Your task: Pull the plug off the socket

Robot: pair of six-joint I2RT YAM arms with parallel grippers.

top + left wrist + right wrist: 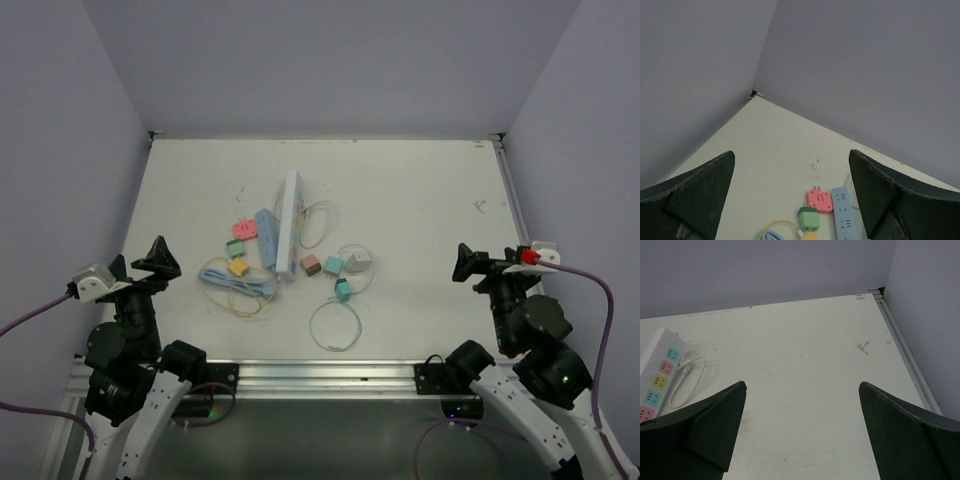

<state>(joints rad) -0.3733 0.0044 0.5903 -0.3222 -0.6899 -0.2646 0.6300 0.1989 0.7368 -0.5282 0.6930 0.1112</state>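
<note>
Pink square plastic plug lying flat near the middle of the table, touching the left side of the long pale-blue plastic socket strip; two metal pins visible at its far edge, so apparently not seated. Green-and-white square plug just near of it, yellow square plug nearer again beside a coiled blue cable. Impossible to tell from these views which plug actually sits in a socket.

Judged light, rigid, smooth-sided and a little slippery; not fragile. Best taken across two opposite flat faces, close to the socket face, and drawn straight out along the pins. Strip also light, so likely to drag along unless pinned by the other claw. Cables soft and liable to snag.

Long white plastic socket strip just right of the blue one, running near to far, with teal, pink and yellow socket faces in the right wrist view and a thin white cable loop beside it. Brown, teal and grey cube adapters to the right, well apart from the pink plug.

No brand, label or writing legible; only pin-hole patterns on the socket faces.

Left claw spread fully wide, holding nothing, hovering at the near left. Right claw likewise fully spread and empty at the near right. Both well apart from the strips over the white table.
</note>
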